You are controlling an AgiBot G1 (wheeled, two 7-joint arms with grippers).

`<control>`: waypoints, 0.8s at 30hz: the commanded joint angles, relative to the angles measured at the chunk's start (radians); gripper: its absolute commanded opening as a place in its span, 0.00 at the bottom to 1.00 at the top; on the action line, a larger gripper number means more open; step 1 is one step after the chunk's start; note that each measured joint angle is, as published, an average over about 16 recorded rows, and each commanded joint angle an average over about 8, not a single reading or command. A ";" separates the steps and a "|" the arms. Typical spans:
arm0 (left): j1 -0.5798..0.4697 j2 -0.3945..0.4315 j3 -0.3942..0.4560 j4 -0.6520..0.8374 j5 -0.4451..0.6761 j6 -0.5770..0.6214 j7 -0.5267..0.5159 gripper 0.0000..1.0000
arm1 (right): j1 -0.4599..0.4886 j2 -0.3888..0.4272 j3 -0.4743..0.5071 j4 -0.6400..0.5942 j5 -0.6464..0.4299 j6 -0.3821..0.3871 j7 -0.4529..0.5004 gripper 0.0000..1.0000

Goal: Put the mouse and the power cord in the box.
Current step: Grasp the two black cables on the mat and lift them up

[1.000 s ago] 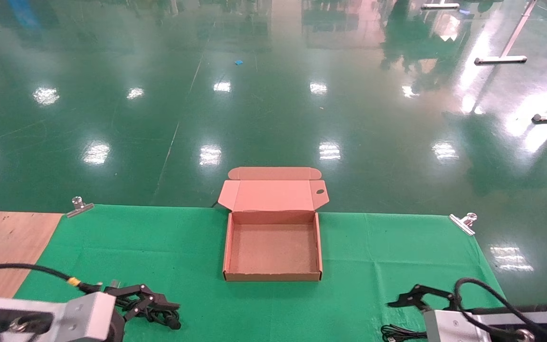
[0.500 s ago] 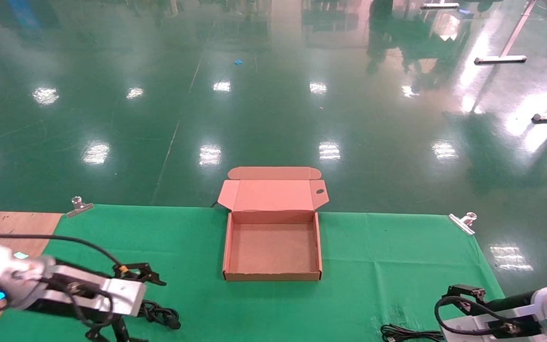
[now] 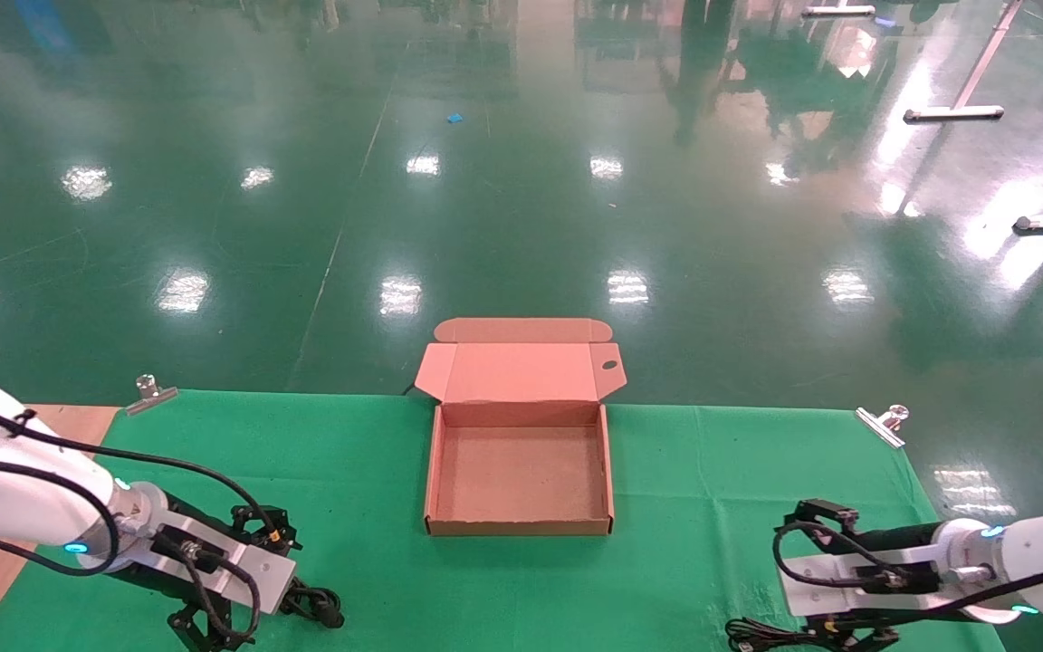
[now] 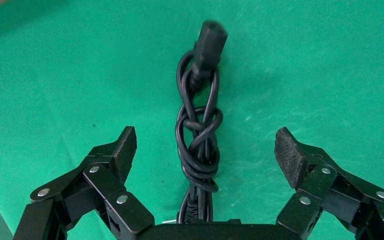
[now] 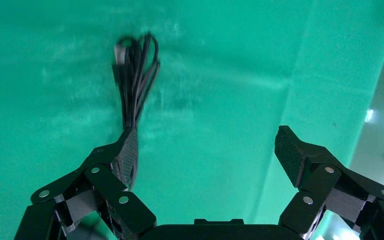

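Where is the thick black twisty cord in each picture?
Head view: the thick black looped power cord lies near the bottom left, partly hidden under the left gripper.
Left wrist view: it runs down the middle, between the open fingers, plug end farthest from the camera.
Right wrist view: not in it; only a thinner black wire bundle.
Shared landmark: the green cloth.

Mouse body unseen (only its thin wire [image 5: 135, 80]), plug [image 4: 209, 37] blurred

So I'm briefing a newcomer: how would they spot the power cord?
On the green cloth, look left of the open box, under the left gripper. The power cord is thick, knotted, with a chunky plug, unlike the thin wire bundle on the right.
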 commanded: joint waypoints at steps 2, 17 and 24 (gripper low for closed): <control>-0.010 0.030 0.008 0.068 0.016 -0.042 0.025 1.00 | 0.001 -0.022 0.003 -0.056 0.018 0.015 -0.036 1.00; -0.008 0.084 -0.024 0.245 -0.022 -0.243 0.102 1.00 | 0.044 -0.119 0.004 -0.337 0.053 0.048 -0.174 1.00; 0.008 0.094 -0.031 0.275 -0.029 -0.323 0.118 1.00 | 0.072 -0.134 0.014 -0.421 0.078 0.035 -0.231 1.00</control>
